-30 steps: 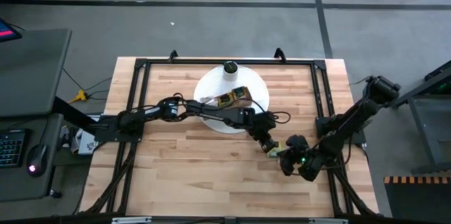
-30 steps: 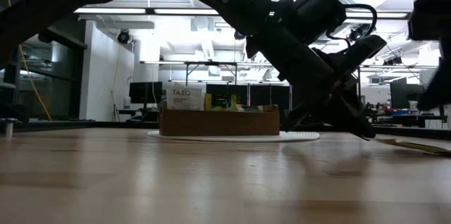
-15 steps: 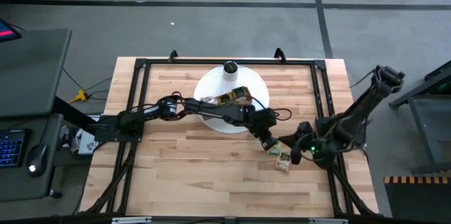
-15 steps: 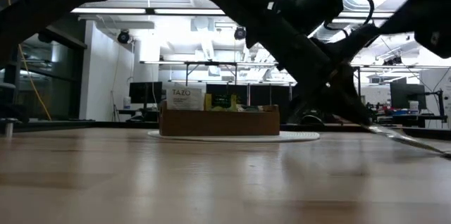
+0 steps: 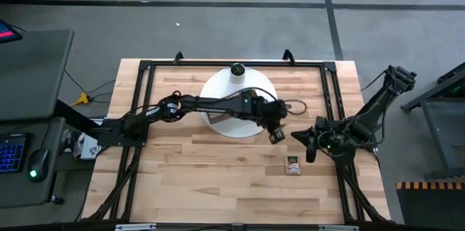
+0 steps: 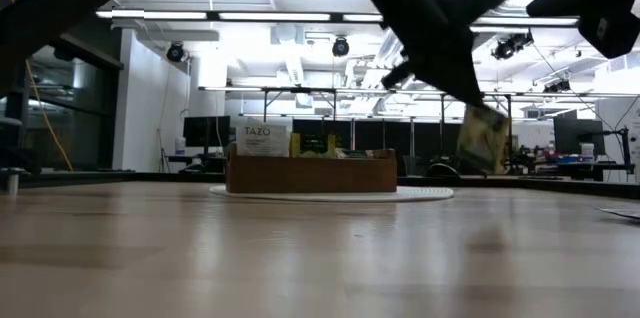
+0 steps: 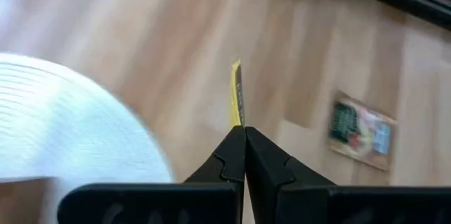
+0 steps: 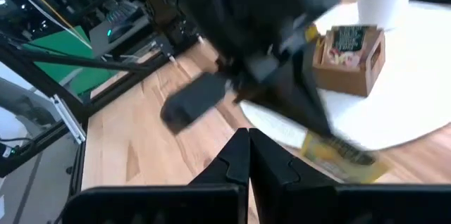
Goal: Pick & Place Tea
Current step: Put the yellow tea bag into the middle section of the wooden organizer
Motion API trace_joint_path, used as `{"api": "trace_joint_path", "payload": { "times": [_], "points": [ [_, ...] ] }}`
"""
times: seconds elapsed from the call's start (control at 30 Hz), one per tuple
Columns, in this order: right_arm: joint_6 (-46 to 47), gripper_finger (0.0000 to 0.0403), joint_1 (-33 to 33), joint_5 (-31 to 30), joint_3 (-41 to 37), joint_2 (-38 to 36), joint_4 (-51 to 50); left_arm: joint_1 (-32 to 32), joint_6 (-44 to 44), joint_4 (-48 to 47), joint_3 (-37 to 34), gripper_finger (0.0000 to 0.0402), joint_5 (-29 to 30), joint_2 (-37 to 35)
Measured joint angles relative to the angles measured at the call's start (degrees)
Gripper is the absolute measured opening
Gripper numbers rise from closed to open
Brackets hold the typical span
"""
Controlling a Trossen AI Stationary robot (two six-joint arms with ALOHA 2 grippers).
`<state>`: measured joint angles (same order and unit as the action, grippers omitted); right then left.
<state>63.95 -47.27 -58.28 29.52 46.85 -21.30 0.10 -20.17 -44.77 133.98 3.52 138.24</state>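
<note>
My left gripper [image 5: 277, 136] hovers over the near right rim of the white plate [image 5: 216, 86], shut on a yellow-green tea sachet [image 6: 483, 139]. A second sachet [image 5: 293, 165] lies flat on the wood, also seen in the left wrist view [image 7: 361, 131]. My right gripper [image 5: 308, 147] is shut and holds nothing, right of that sachet near the frame rail. The brown wooden tray [image 6: 310, 170] stands on the plate with more sachets upright in it; the left arm hides it in the high view. My left gripper pinches the yellow-green sachet between its two fingertips by its upper edge [image 6: 472, 110], coming from above and slanting down. The left wrist view shows the sachet edge-on [image 7: 237, 101], sticking out past the fingertips. It hangs lifted clear of the table, slightly tilted.
A small white cylinder with a dark green top [image 5: 237, 71] stands at the plate's far edge. A black metal frame [image 5: 330, 100] borders the table on all sides. Bare wood stretches across the near and left parts of the table.
My left gripper rose from the table beside the right gripper and moved toward the plate, lifting the yellow-green sachet clear. My right gripper drew back toward the table's right edge. One sachet stayed lying on the wood where both grippers had met.
</note>
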Motion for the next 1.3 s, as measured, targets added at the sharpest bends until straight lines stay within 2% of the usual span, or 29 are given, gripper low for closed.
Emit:
{"api": "trace_joint_path", "payload": {
  "times": [0.37,0.57,0.9,1.1,1.3],
  "points": [
    [-2.8,0.0,0.1,-1.5,0.0,-1.9,-0.3,2.1,2.0,-5.8,-0.1,0.0,7.4,-5.7],
    [-3.8,0.0,0.1,-1.5,0.0,-2.4,-0.3,4.6,2.6,-9.4,-0.1,0.0,9.5,-9.1],
    [-5.4,0.0,0.1,-1.4,0.0,-2.4,-0.3,9.1,5.5,-9.2,-0.1,0.0,9.4,-19.5],
    [-5.8,0.0,0.1,-1.3,0.0,-2.4,-0.3,11.6,8.2,-13.0,-0.2,0.0,6.7,-26.3],
    [-6.3,0.0,0.1,-1.2,0.0,-2.4,-0.1,14.8,9.2,-11.5,-0.1,0.0,2.7,-32.8]
  ]
}}
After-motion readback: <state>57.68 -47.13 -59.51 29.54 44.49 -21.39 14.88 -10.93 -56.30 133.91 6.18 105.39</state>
